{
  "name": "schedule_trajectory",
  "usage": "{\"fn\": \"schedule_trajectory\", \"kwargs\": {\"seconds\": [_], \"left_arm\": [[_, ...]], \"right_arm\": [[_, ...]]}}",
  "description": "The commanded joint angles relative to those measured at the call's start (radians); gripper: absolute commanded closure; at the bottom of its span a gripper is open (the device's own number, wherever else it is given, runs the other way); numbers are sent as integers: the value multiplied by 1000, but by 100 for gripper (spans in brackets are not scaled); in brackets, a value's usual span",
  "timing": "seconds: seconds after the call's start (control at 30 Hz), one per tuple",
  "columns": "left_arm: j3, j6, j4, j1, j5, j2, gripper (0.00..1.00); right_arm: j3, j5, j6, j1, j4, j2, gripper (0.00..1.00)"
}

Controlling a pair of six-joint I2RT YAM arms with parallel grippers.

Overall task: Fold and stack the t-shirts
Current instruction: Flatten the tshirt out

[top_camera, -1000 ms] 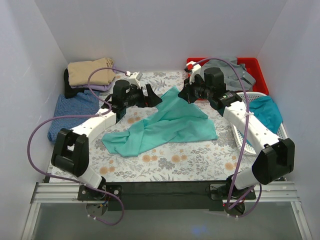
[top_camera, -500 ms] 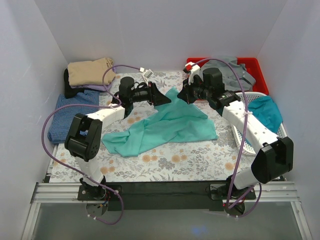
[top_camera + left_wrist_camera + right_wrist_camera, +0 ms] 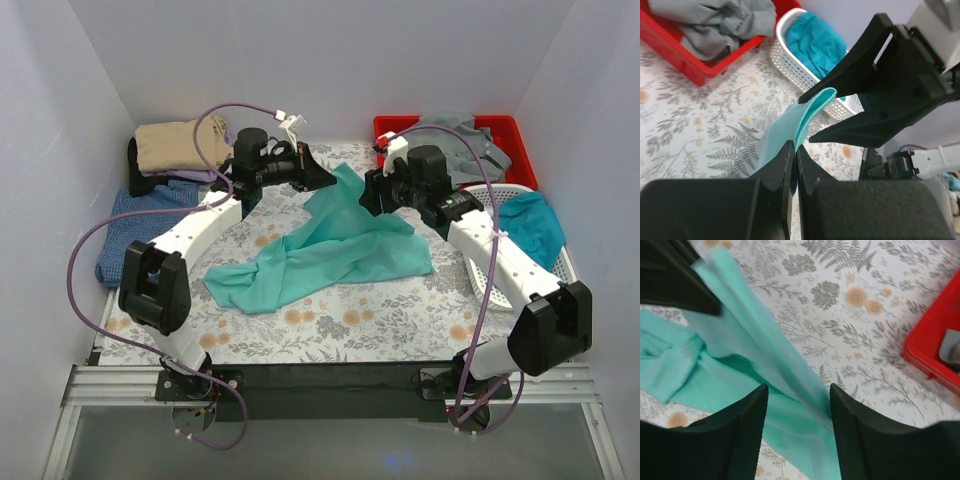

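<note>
A mint green t-shirt [image 3: 340,250] lies crumpled mid-table, with one edge lifted toward the back. My left gripper [image 3: 325,180] is shut on that raised edge; in the left wrist view the mint cloth [image 3: 810,110] runs up from the pinched left gripper [image 3: 796,147]. My right gripper [image 3: 368,195] is open just right of it, its fingers [image 3: 880,100] spread. In the right wrist view the shirt [image 3: 750,355] hangs loose below my open right gripper [image 3: 797,390]. Other t-shirts: tan [image 3: 180,145] and blue [image 3: 145,225] at the left, grey [image 3: 455,135] and teal [image 3: 530,220] at the right.
A red bin [image 3: 515,130] at the back right holds the grey shirt. A white basket [image 3: 560,265] along the right side holds the teal one. A dark garment [image 3: 135,165] sits under the tan shirt. White walls enclose the table on three sides.
My left gripper swung toward the back and shut on the shirt's raised edge. My right gripper opened, let go of that edge and shifted slightly right.
</note>
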Motion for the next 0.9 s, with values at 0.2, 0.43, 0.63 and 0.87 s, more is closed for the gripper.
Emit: {"fn": "schedule_trajectory", "kwargs": {"seconds": [0.2, 0.43, 0.63, 0.87], "left_arm": [[4, 172, -358, 50, -507, -395, 100], [10, 200, -462, 53, -524, -507, 100], [-48, 162, -517, 53, -539, -590, 100], [-214, 19, -723, 53, -613, -673, 100]], "right_arm": [[-186, 319, 77, 0, -28, -141, 38], [-249, 235, 80, -4, 52, -69, 38], [-195, 63, 167, -4, 125, 54, 39], [-125, -138, 315, 0, 207, 172, 42]]}}
